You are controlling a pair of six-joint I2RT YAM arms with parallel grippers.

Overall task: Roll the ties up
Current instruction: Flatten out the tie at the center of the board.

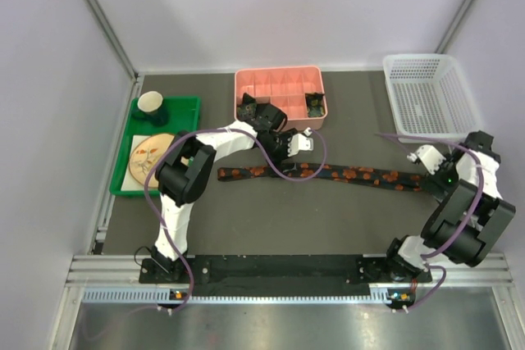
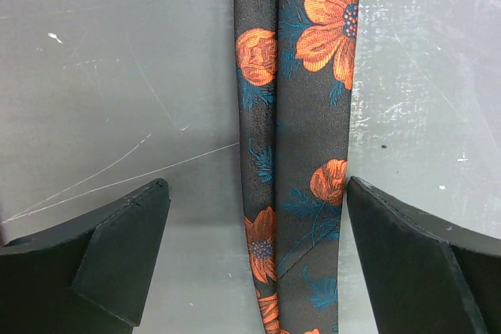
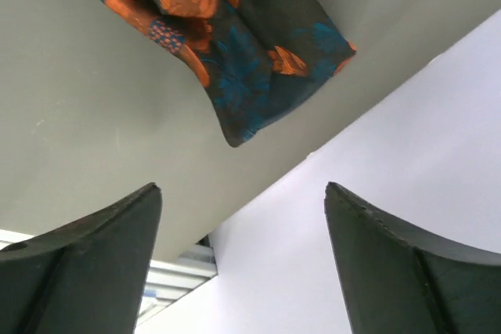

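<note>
A black tie with red-orange flowers [image 1: 361,175] lies stretched flat across the table, left to right. My left gripper [image 1: 297,143] is open just above the tie's middle. In the left wrist view the tie [image 2: 301,138] runs lengthwise between the spread fingers [image 2: 117,260], nearer the right one, and the gripper [image 2: 257,185] holds nothing. My right gripper [image 1: 426,156] is open at the tie's right end. In the right wrist view the tie's end [image 3: 235,44] lies beyond the open gripper [image 3: 239,193], apart from it. A rolled dark tie with greenish specks [image 1: 313,105] sits in the pink box.
A pink compartment box [image 1: 279,79] stands at the back centre. A white mesh basket [image 1: 426,96] is at the back right. A green tray [image 1: 184,108] at the left holds a cup [image 1: 152,104] and a round plate [image 1: 151,153]. Purple cables loop over the left arm.
</note>
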